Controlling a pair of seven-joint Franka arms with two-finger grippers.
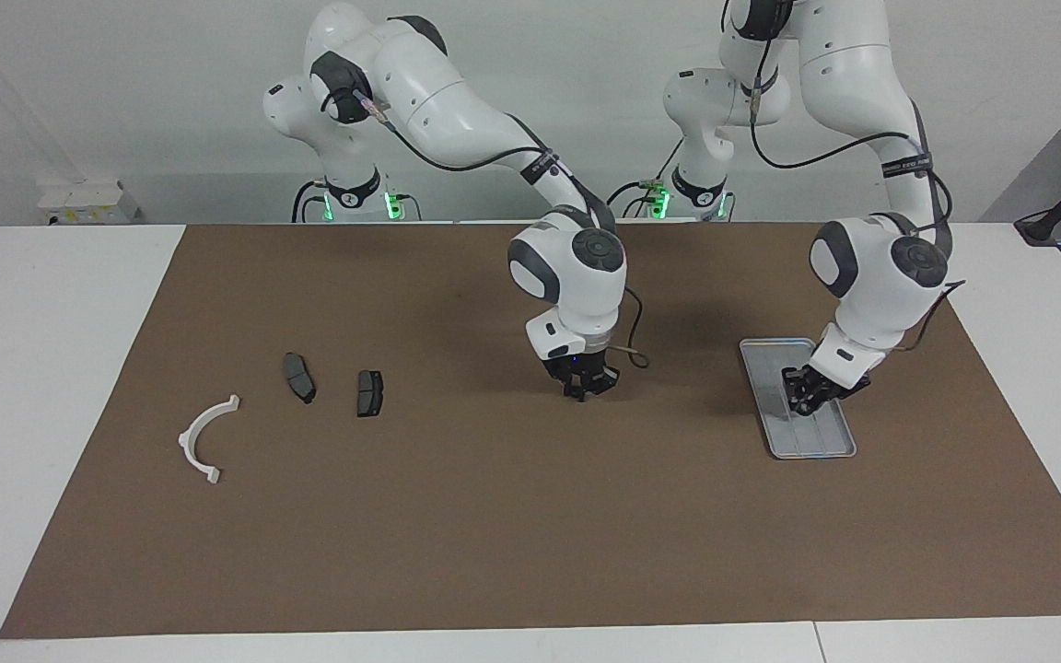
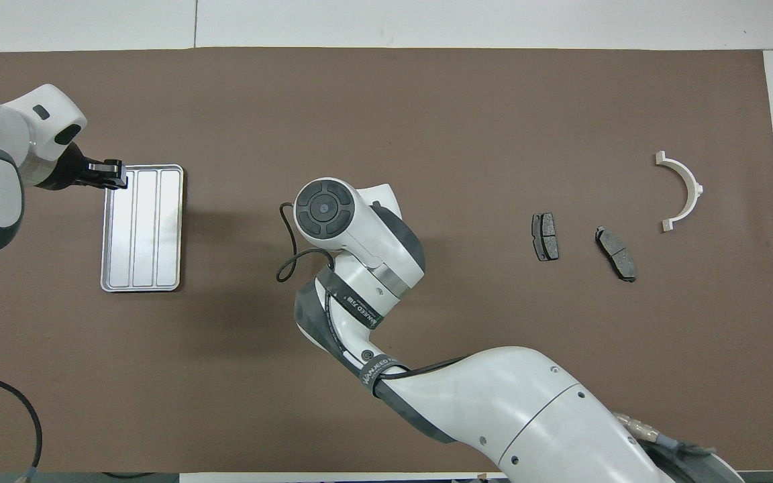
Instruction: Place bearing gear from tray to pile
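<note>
The silver tray (image 1: 814, 444) (image 2: 141, 235) lies toward the left arm's end of the table, and its ridged floor shows bare. My left gripper (image 1: 805, 405) (image 2: 117, 176) hangs just above it, shut on a small dark bearing gear that its fingers mostly hide. Mid-table, my right gripper (image 1: 580, 391) is down at the mat with its fingertips shut on another small dark bearing gear; in the overhead view its own wrist covers it. The pile lies toward the right arm's end: a white half-ring bracket (image 1: 188, 435) (image 2: 695, 184) and two dark brake pads (image 1: 299, 377) (image 2: 545, 236).
A brown mat (image 1: 494, 534) covers most of the white table. The second brake pad (image 1: 369, 392) (image 2: 616, 253) lies between the first pad and my right gripper. A loose black cable (image 2: 289, 261) loops beside the right wrist.
</note>
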